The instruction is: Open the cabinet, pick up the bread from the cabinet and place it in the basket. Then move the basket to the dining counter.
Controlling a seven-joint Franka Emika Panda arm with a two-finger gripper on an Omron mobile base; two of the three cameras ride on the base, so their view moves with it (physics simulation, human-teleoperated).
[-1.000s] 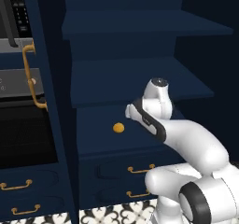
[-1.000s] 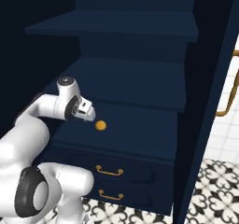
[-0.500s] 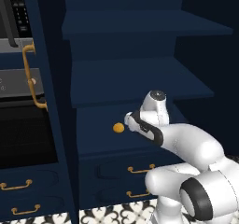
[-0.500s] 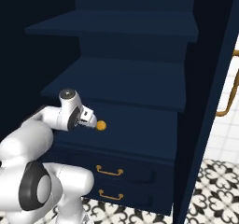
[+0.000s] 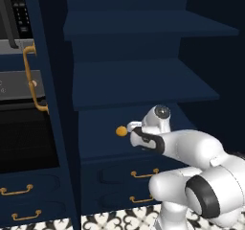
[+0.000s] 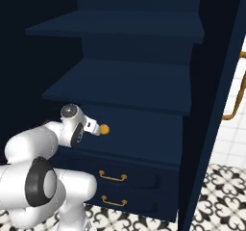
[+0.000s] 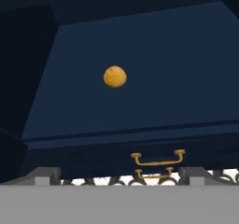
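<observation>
The tall navy cabinet [image 5: 143, 85] stands open, its shelves [image 6: 125, 83] bare apart from the bread. The bread [image 5: 121, 131] [image 6: 104, 128] [image 7: 115, 76], a small golden lump, lies on the lowest shelf [image 7: 177, 78]. My gripper [image 5: 133, 127] [image 6: 94, 128] [image 7: 119, 175] hovers higher than that shelf and in front of it, still well short of the bread and pointing at it. It is open, and its fingertips [image 7: 46, 174] stand wide apart with nothing between them. The basket and the dining counter are out of view.
The opened doors flank the shelves, each with a curved brass handle [image 5: 32, 78] [image 6: 234, 97]. Two drawers with short brass handles [image 5: 144, 175] [image 6: 113, 177] sit below the lowest shelf. A black oven [image 5: 24, 143] is at the left. Patterned tiles [image 6: 226, 186] cover the floor.
The arm has folded lower and the hand has dropped and moved in toward the bread, still well away from it. The jaws have stayed open; the bread has not moved.
</observation>
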